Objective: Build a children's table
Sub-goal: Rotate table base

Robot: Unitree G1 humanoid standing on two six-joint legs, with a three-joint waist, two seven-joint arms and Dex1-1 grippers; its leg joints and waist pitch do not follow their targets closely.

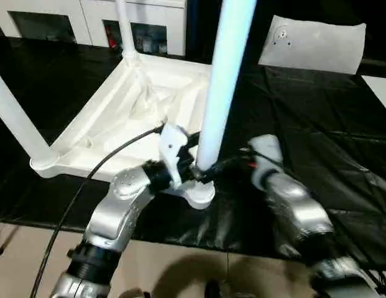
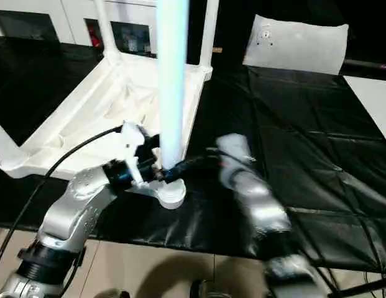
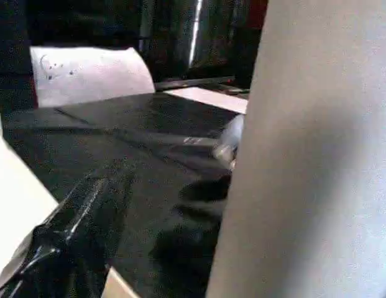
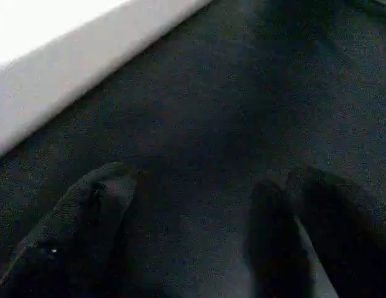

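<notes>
Upside down on the black-covered surface [image 1: 317,143], toward its left side: white children's table [image 1: 127,108], ribbed underside up, legs standing in the corner sockets. Nearest leg [image 1: 220,81] upright in the socket [image 1: 199,194] by the front edge. Left end effector [image 1: 191,169] spread wide, right against that leg's base. Right end effector [image 4: 193,242] likewise wide, empty, just beside the same leg. White cabinet [image 1: 87,18] behind the far edge.

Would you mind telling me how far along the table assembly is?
Done: the upturned tabletop carries upright legs at the left, far and far right corners. In hand: the near leg stands in its socket, both grippers open beside it. Left: confirming it's seated, then flipping the table.
</notes>
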